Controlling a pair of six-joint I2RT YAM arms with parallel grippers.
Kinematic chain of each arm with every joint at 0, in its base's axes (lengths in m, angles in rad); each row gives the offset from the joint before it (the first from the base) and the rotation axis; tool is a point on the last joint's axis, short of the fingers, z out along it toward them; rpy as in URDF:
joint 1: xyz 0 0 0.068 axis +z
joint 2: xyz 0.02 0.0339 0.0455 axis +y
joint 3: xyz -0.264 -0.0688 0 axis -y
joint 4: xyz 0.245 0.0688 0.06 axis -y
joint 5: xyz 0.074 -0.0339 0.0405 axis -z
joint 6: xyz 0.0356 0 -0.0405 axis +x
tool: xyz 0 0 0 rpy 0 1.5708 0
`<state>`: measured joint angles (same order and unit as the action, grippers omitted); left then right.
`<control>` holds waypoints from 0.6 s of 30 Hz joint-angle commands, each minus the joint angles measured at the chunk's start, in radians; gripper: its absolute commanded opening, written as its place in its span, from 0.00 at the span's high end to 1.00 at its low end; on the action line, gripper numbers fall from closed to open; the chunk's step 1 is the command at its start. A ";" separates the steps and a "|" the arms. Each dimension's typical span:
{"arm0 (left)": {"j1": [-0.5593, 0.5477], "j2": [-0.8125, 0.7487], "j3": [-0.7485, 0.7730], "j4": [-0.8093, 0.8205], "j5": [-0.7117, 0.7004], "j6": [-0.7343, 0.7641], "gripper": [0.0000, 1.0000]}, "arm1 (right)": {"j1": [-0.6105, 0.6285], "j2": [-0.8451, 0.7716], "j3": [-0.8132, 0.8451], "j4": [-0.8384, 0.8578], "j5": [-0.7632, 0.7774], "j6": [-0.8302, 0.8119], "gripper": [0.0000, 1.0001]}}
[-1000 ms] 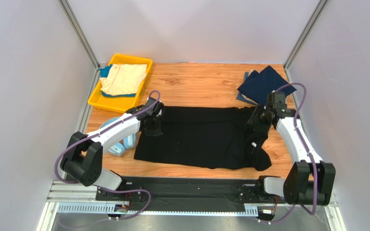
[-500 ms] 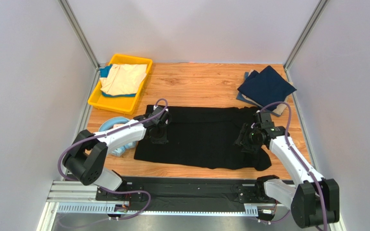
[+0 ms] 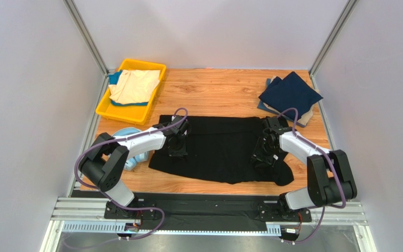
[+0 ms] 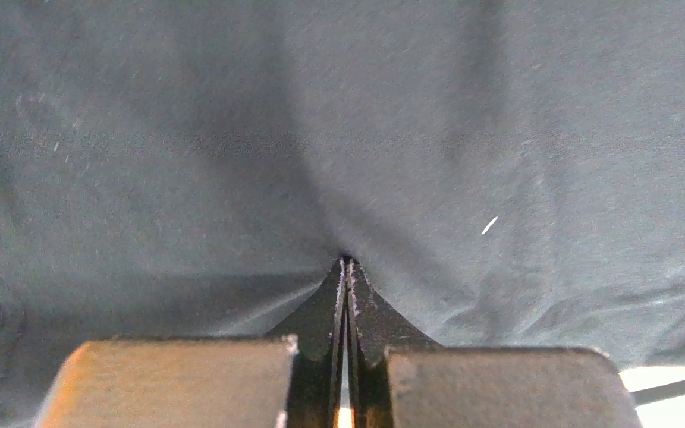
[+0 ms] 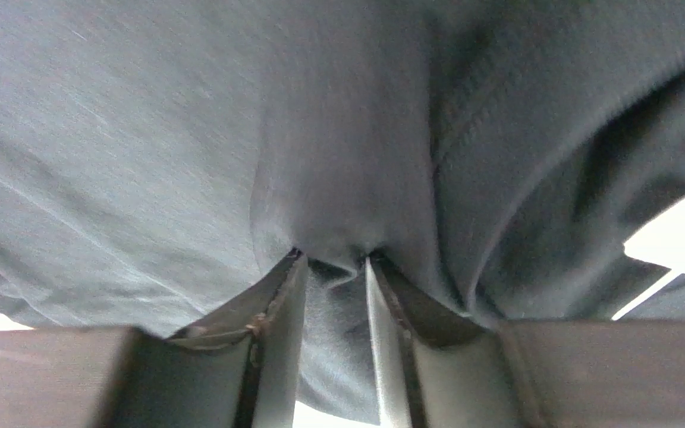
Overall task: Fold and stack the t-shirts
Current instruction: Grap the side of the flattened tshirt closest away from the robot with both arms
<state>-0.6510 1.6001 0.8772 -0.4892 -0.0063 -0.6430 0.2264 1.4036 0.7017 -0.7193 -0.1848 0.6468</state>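
The large black t-shirt (image 3: 219, 149) lies spread across the middle of the table. My left gripper (image 3: 177, 150) is down on its left part. In the left wrist view the jaws are shut, with black cloth (image 4: 346, 134) puckered at the left gripper's tips (image 4: 347, 264). My right gripper (image 3: 262, 155) is on the shirt's right part. In the right wrist view a fold of black cloth (image 5: 337, 134) sits between the right gripper's jaws (image 5: 335, 263). A folded navy t-shirt (image 3: 290, 93) lies on a beige one (image 3: 307, 118) at the back right. A cream t-shirt (image 3: 133, 85) lies in the yellow tray.
The yellow tray (image 3: 115, 112) stands at the back left with a bit of blue cloth (image 3: 115, 77) under the cream shirt. Light-blue headphones (image 3: 131, 161) lie under my left arm beside the black shirt. Grey walls close in both sides.
Both grippers have moved inward and toward the near edge, over the black shirt. The shirt's left and right edges have drawn in slightly with them.
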 commanded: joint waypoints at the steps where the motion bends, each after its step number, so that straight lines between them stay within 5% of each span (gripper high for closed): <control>1: -0.001 0.073 0.000 0.035 0.014 -0.011 1.00 | 0.016 0.087 0.076 0.086 0.015 -0.006 0.71; 7: 0.045 0.080 0.042 -0.005 0.008 0.011 1.00 | 0.016 0.244 0.185 0.095 0.044 -0.033 0.89; 18: 0.217 0.106 0.140 -0.081 -0.023 0.100 1.00 | 0.014 0.505 0.456 0.066 0.059 -0.067 0.90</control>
<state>-0.4744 1.6672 0.9558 -0.5171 0.0410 -0.6109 0.2390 1.8038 1.0943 -0.7303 -0.2394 0.6235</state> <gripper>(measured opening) 0.003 0.108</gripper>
